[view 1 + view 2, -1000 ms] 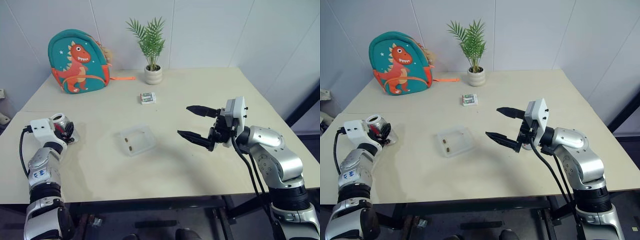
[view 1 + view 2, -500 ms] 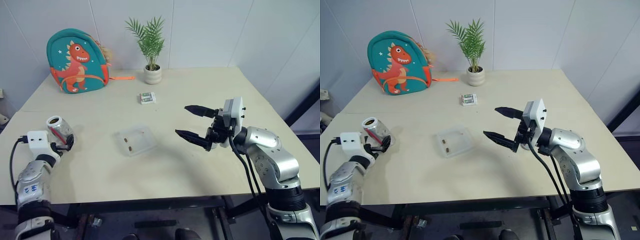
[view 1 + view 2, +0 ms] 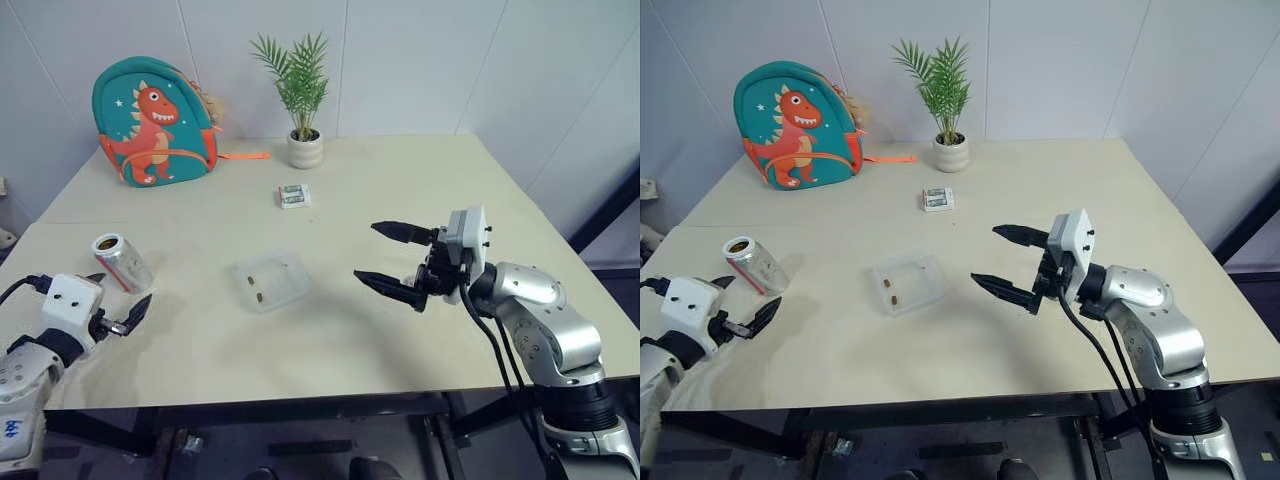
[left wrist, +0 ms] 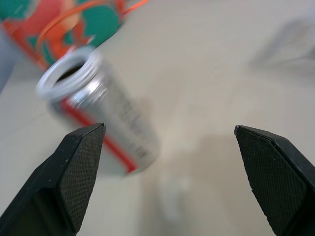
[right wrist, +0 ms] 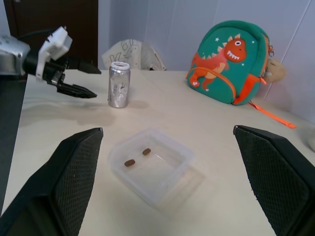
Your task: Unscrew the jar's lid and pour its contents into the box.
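Two brown bits [image 5: 138, 157] already lie in the box [image 3: 268, 280], so we judge the pour done and the jar [image 3: 121, 262] set down, standing open-mouthed at the table's [image 3: 380, 180] left edge with no lid we can spot.

Both grippers stand wide open and empty. The left gripper [image 3: 118, 305] hangs just short of the jar, apart from it. The right gripper [image 3: 392, 256] hovers right of the box, fingers pointing at it, touching nothing.

Risks as we see them:
- the jar sits near the table's left edge and close to the left fingers [image 4: 81, 162]; a sideways swing of that arm could clip it and tip or roll it off.
- the box is light and shallow; a low sweep by the right gripper could shove it and scatter the bits.

Other stuff: a dinosaur backpack [image 3: 152, 122] and a potted plant [image 3: 302, 95] at the far side, and a small white-and-green packet [image 3: 294, 196] beyond the box. All are well apart from both arms, and nothing stands in the way.
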